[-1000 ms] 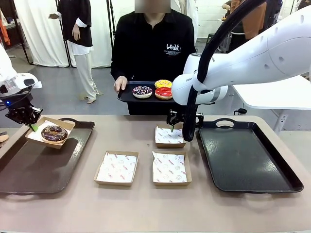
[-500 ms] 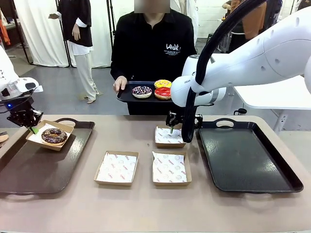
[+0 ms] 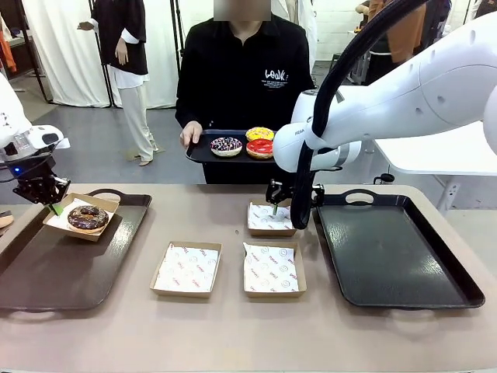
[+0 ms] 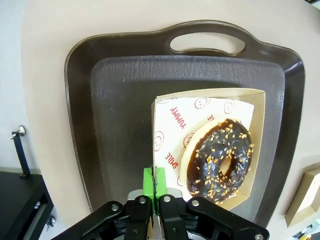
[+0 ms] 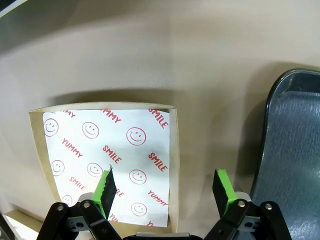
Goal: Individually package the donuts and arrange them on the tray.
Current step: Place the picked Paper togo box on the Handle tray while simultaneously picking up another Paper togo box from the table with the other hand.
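At the far left, the left pincer (image 3: 53,206) pinches the left wall of the box (image 4: 170,125) holding the chocolate donut (image 3: 87,217). Over the last second the box has sunk a little, settling at the far end of the left tray (image 3: 46,272). It seems to rest there, though its underside is hidden. If so, the first donut is packaged and placed, and letting go is what remains. Plenty of bare tray lies nearer the robot.

Mid-table (image 3: 233,334), two empty boxes (image 3: 186,268) sit near. Beyond the table, a person holds a serving tray (image 3: 200,154) with three more donuts (image 3: 260,148).

The right pincer (image 3: 274,203) has hardly moved. Its fingers are spread astride the right wall of the far box (image 5: 110,140), close beside the rim of the right tray (image 3: 396,256).
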Tool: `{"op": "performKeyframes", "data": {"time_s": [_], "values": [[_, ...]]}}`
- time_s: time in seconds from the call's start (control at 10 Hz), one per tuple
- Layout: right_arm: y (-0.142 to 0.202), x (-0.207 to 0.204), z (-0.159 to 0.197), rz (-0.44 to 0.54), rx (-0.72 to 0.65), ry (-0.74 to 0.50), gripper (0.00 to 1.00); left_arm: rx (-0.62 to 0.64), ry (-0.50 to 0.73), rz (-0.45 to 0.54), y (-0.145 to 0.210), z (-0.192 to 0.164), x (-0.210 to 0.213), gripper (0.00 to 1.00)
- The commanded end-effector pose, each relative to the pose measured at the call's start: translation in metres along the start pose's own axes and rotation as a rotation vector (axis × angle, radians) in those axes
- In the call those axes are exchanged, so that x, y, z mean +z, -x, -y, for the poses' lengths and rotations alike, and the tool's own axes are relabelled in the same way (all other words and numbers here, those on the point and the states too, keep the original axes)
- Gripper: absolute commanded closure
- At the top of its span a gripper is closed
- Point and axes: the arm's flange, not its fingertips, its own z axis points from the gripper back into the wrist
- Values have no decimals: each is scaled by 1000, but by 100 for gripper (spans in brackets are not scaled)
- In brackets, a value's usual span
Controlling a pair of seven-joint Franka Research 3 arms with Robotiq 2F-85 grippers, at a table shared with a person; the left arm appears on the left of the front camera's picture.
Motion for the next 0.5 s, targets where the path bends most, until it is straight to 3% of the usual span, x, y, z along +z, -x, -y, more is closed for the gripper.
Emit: {"op": "performKeyframes", "data": {"time_s": [0.0, 0.3, 0.4], "values": [[-7, -6, -4, 9, 3, 21, 0, 10, 23, -4, -10, 1, -3, 99], [-7, -7, -3, 5, 9, 17, 0, 14, 22, -6, -14, 1, -7, 99], [-7, -8, -3, 8, 19, 15, 45, 9, 31, -3, -14, 1, -7, 58]]}}
